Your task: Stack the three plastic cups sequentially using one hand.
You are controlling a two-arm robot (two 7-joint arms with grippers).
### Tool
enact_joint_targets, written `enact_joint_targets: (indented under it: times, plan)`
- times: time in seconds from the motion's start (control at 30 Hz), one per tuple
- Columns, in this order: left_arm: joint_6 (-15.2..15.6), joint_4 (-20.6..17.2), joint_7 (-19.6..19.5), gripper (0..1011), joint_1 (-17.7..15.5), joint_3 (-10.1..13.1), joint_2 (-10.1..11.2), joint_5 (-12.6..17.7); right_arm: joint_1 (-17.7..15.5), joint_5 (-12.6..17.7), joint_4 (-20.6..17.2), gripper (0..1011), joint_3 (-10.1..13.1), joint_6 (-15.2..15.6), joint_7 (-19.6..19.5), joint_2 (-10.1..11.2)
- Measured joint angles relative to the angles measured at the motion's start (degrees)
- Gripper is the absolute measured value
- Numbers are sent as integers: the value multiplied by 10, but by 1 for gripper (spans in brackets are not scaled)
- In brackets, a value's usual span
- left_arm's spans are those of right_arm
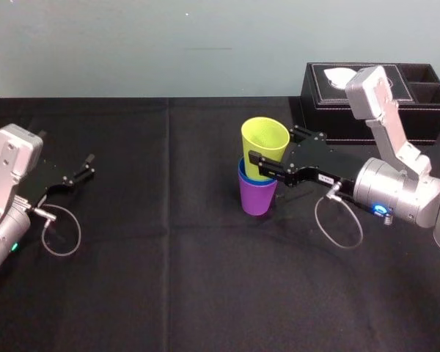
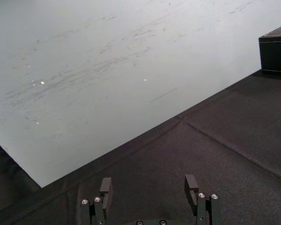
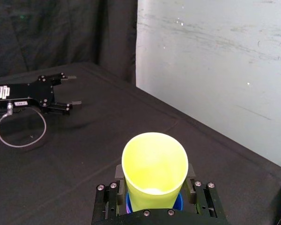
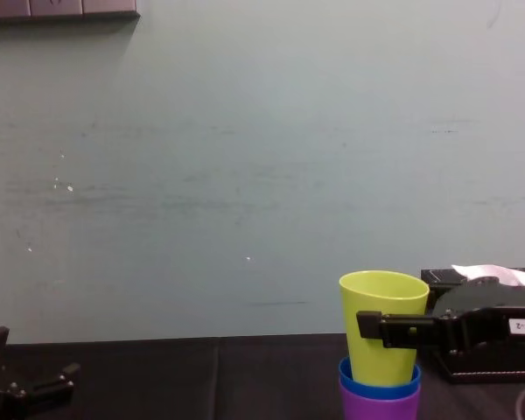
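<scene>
I am pinching the yellow-green tapered plastic cup [image 1: 265, 144] between the long flat fingers of my right gripper [image 1: 273, 152], one on each side of its wall below the rim. Its base is sitting inside the blue plastic cup [image 1: 243, 174], which is itself nested in the purple plastic cup [image 1: 258, 198] near the middle of the black cloth-covered table [image 1: 169, 279]. To finish this well, I judge I should be pressing straight down along the stack's axis until the cup seats. Then I should be spreading my fingers sideways without dragging the rim, since a tug could be tipping the whole stack. My left gripper [image 1: 84, 167] is resting at the table's left side, fingers spread and holding nothing. The chest view is showing how high the yellow-green cup stands above the blue rim, and that it looks close to upright. The head view is showing the black tissue box [image 1: 337, 110] just behind my right arm, something to be clearing when I retreat.
</scene>
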Motion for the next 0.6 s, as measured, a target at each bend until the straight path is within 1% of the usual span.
enact_joint_targets:
  times: [0.4,0.6]
  plan:
    - [0,0,0,1011,0,0,0,0,2,-4,15,732,-6,-3,4,-4]
    - [0,0,0,1011,0,0,0,0,2,-4,15,732,-6,-3,4,-4]
